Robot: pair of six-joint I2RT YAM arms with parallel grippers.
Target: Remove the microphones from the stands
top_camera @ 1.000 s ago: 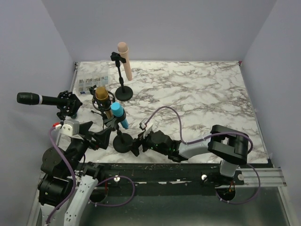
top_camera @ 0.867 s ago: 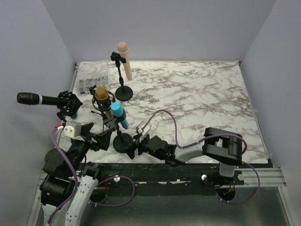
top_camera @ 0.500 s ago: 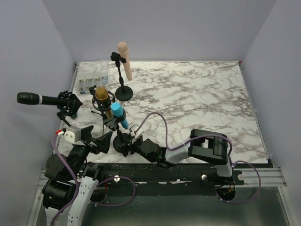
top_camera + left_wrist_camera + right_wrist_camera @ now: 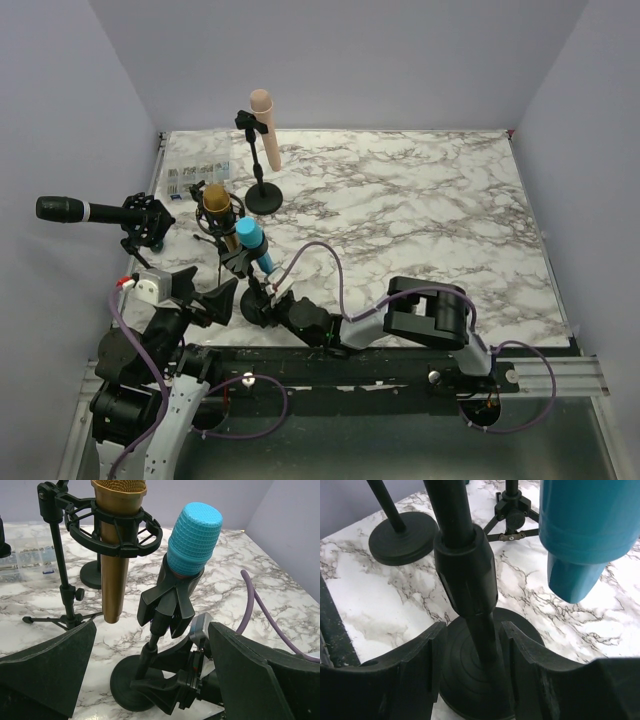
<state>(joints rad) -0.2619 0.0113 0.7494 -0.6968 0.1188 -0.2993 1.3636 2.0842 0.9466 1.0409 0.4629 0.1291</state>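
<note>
Blue microphone [image 4: 194, 535] sits clipped on its stand [image 4: 465, 570]. Right end effector [image 4: 472, 645] straddles the pole low, fingers apart, gaps both sides. Left end effector [image 4: 205, 288] spread wide, empty.
</note>
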